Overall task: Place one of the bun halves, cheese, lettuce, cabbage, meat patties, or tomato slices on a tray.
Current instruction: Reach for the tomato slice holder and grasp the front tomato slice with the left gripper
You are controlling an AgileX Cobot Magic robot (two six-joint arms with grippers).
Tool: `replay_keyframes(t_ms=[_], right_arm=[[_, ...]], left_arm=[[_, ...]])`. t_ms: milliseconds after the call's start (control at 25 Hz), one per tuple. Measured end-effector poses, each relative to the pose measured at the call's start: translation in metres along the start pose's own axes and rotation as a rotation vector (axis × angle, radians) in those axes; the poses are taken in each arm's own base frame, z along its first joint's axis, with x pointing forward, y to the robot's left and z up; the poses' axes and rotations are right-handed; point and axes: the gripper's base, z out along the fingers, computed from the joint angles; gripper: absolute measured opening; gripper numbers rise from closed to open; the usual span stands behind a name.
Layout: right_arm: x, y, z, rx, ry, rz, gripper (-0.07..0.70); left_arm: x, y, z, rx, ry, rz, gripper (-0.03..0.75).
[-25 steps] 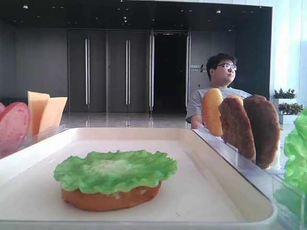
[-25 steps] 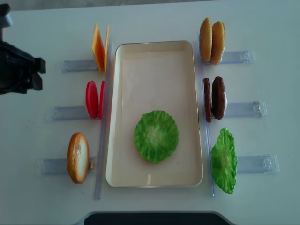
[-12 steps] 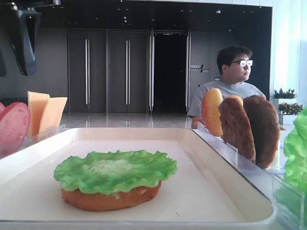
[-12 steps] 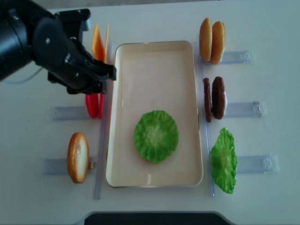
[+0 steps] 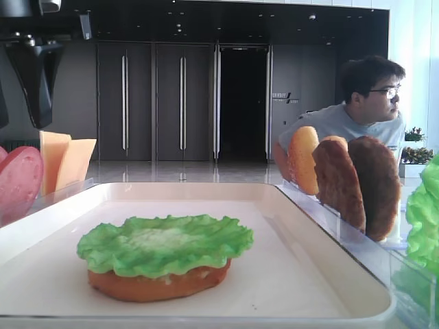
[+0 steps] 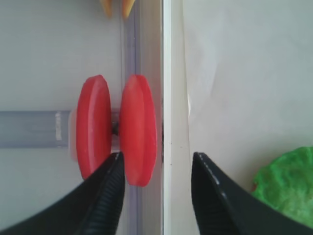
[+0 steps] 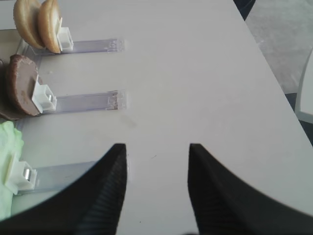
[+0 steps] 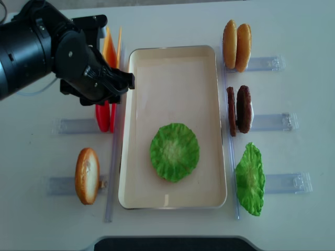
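Glossy plastic tray (image 8: 174, 63), smooth red tomato slices (image 6: 139, 129), rough patties (image 5: 363, 181)

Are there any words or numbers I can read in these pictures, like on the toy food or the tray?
Toy food, tray, clear holders: no words, numbers or labels on them.
Small white sign on the dark back wall, front view: there are marks, but too small and blurred to read.
Nothing else carries writing.

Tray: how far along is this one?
Done: a bun half topped with lettuce lies on the tray. In hand: nothing gripped; the left gripper hangs open above the tomato slices, both fingers still clear of them. Left: grasp a slice and set it on the tray. Right gripper open, empty.
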Motion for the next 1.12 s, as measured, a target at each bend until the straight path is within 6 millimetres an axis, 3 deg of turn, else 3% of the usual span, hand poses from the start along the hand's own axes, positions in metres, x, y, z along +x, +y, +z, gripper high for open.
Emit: replay_keyframes(t_ms=[520,800,920,1120], right_arm=[[0.0,0.0,0.0,0.0,0.0,0.0,0.29],[0.0,0.0,0.0,0.0,0.0,0.0,0.29],[0.0,0.0,0.0,0.0,0.0,0.0,0.29],[0.0,0.0,0.0,0.0,0.0,0.0,0.29]], left_arm=[[0.0,-0.008,0.048,-0.034,0.046,0.008,0.348],[0.001,-0.008,0.052,-0.046,0.051,0.022,0.344],[0.002,-0.007,0.052,-0.055,0.06,0.022,0.302],[0.003,-0.005,0.051,-0.077,0.081,0.025,0.152]])
